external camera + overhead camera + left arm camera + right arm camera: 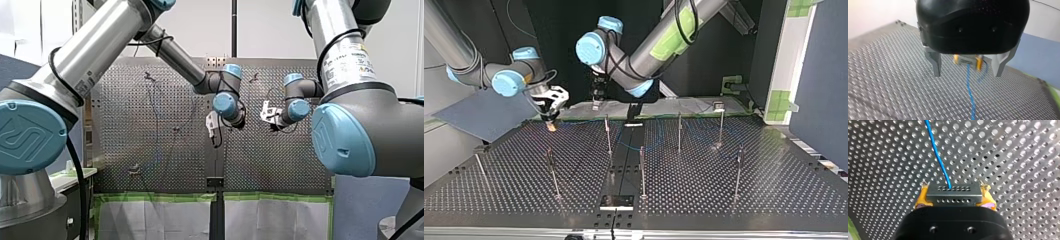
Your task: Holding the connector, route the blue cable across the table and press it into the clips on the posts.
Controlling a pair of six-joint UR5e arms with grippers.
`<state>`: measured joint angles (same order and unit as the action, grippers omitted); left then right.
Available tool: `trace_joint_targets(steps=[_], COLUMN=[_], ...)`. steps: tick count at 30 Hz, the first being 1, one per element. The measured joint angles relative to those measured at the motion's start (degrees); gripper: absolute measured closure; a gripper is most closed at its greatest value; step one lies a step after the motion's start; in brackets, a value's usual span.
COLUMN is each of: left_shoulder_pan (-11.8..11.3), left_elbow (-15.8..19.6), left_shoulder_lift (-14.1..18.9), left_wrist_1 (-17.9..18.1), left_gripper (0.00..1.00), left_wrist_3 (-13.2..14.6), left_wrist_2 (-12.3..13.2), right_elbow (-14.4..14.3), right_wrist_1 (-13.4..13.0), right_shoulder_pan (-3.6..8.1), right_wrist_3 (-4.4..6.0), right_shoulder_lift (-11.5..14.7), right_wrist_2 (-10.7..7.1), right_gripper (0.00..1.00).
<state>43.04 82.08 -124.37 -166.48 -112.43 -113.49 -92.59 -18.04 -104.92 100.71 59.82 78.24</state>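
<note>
As my right end effector (955, 194) clamps one connector (953, 199), one blue cable (937, 157) trails.

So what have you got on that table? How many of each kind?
Posts, counted in the top view: 7
Arms: 2
Blue cable: 1
Connector: 1
Total: 11

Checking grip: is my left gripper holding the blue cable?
No: my left gripper is open; the blue cable runs between its fingers.
</note>
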Motion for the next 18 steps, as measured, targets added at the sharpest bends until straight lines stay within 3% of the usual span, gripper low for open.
trace_joint_targets(steps=[6,18], left_shoulder_pan=[0.86,1.11], left_elbow=[-3.09,-9.13], left_shoulder_lift=[-1.34,-7.17], left_wrist_1=[1.59,-3.71], left_gripper=[0.0,0.0], left_wrist_3=[-0.64,-0.38], left_wrist_2=[-1.56,-3.48], right_elbow=[0.54,0.6], right_wrist_1=[1.46,2.12], right_shoulder_pan=[1.0,2.0], right_wrist_3=[-0.33,-0.17], right_shoulder_lift=[0.14,3.56], right_wrist_2=[-0.08,-0.21], right_gripper=[1.0,1.0])
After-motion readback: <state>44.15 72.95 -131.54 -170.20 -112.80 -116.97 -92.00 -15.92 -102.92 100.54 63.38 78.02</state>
